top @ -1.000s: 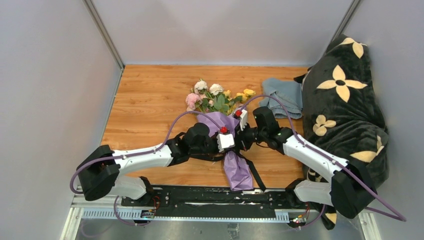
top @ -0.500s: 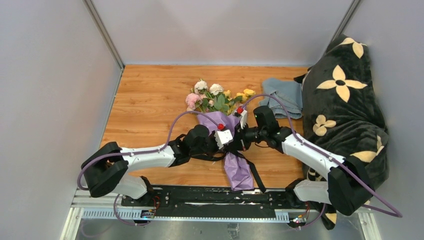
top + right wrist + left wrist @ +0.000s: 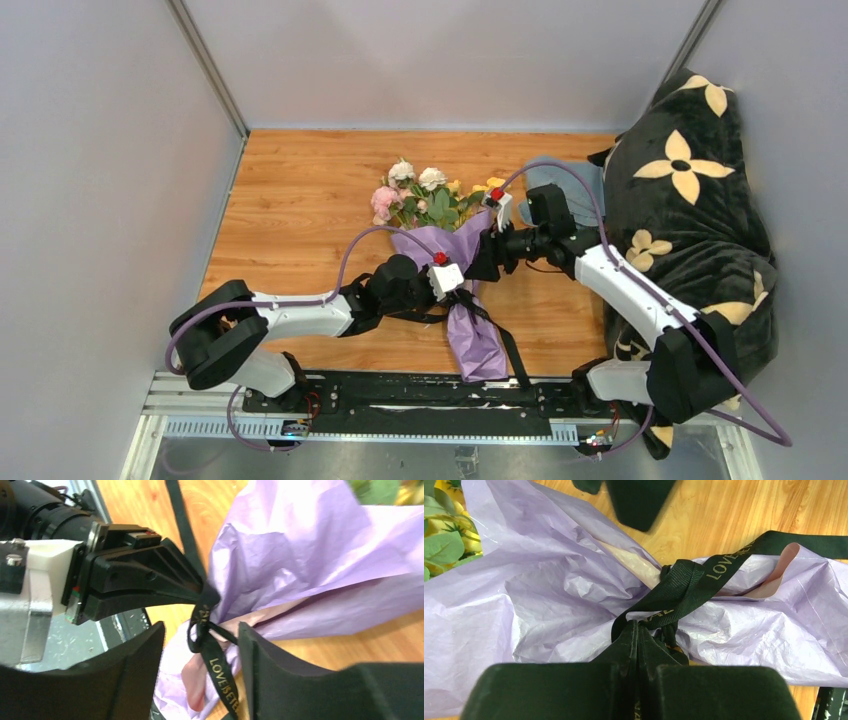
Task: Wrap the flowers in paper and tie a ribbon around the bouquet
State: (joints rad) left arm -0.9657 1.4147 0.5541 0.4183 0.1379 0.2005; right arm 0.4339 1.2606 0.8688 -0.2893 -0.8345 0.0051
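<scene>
Right gripper (image 3: 199, 637) lets go and backs off, jaws half open; left gripper (image 3: 637, 640) clamps the ribbon (image 3: 686, 577) knot on the paper (image 3: 544, 585).

The bouquet (image 3: 455, 245) lies mid-frame on the bench (image 3: 300, 220), with the flowers (image 3: 430, 198) toward the top and the paper (image 3: 472, 340) toward the bottom. The ribbon (image 3: 508, 348) crosses the paper's waist, and one end trails lower right. The left tool (image 3: 463, 292) sits left of the knot, the right tool (image 3: 488, 262) upper right of it. A cloth (image 3: 572, 190) lies upper right, against a blanket (image 3: 690, 220).
</scene>
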